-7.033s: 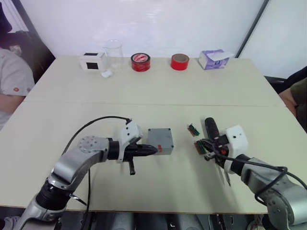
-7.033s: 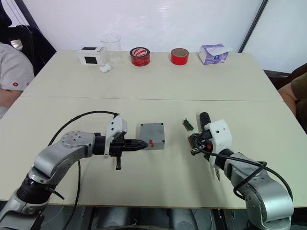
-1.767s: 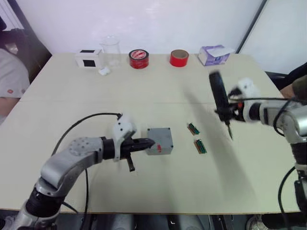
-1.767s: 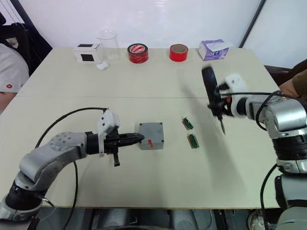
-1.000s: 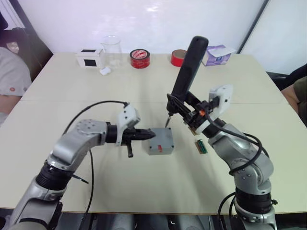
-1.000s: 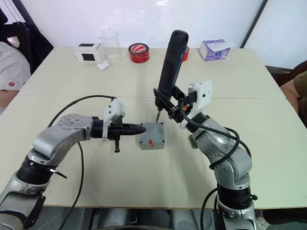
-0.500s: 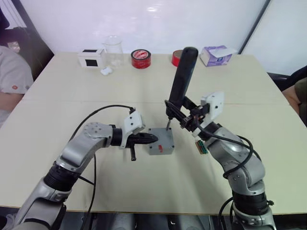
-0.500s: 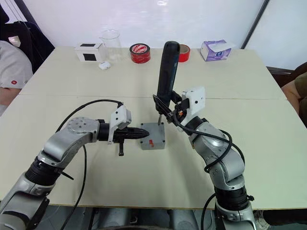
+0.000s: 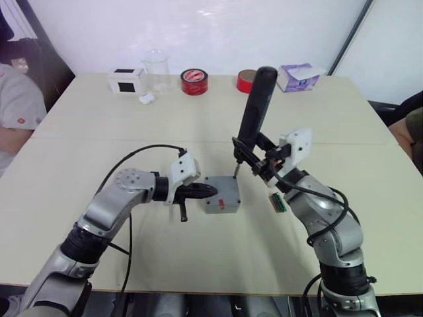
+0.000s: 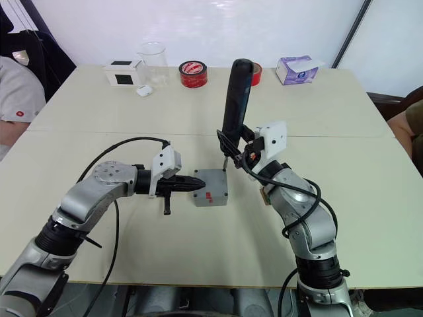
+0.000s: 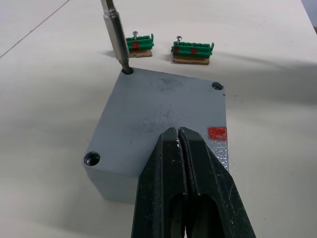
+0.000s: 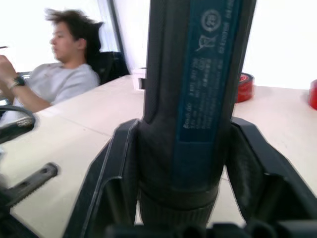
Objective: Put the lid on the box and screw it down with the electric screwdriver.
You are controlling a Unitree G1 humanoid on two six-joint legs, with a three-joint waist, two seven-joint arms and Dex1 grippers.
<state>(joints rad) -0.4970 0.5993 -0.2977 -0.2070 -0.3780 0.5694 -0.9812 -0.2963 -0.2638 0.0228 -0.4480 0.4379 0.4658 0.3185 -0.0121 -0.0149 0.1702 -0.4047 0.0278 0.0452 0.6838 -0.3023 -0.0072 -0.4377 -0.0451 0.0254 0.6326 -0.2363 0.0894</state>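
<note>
The left gripper (image 11: pixel 179 148) is seen with its two black fingers pressed together, their tips resting on the near-left part of the lid (image 11: pixel 163 109). The right gripper (image 10: pixel 236 153) is clamped around the lower body of the screwdriver (image 10: pixel 235 99), which is held nearly upright, leaning slightly to the right at the top. Its thin metal bit (image 11: pixel 115 34) is set into the lid's far screw hole.

The lid is a flat, matte grey plastic square with rounded corners and recessed corner holes; it is seated on the box (image 9: pixel 221 193), which stands at the middle of the table (image 9: pixel 165 251). A small red mark (image 11: pixel 217 133) is borne on the box's near side. The screwdriver is a long black cylinder with a blue label along its body.

Just right of the box, two small green terminal blocks (image 11: pixel 192 51) lie on the pale beige, smooth tabletop. Along the far edge are lined a white box with a black front (image 9: pixel 125 82), a clear beaker (image 9: pixel 155 69), two red tape rolls (image 9: pixel 193 82) and a purple tissue box (image 9: pixel 295 77). A white wall stands behind. A seated person in a grey shirt (image 9: pixel 16 115) is seen at the far left.
</note>
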